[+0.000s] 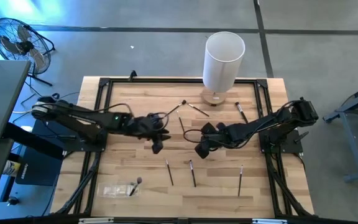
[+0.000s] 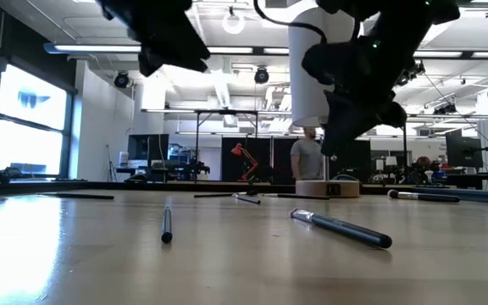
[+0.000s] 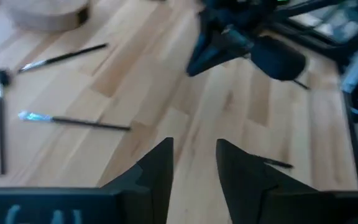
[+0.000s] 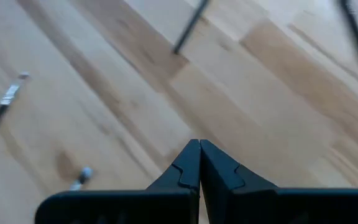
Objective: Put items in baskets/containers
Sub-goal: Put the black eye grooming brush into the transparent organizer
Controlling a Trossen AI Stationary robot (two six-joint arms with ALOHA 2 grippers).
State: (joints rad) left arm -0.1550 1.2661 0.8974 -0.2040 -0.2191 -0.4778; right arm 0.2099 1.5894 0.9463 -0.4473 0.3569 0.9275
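Clear tray [image 1: 118, 190] shows only from above — low view misses it.

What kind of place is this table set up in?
Probably a robotics lab or workshop: the wooden table stands on a bare concrete floor beside a floor fan, and the level view shows a large open room with ceiling lights and workbenches.
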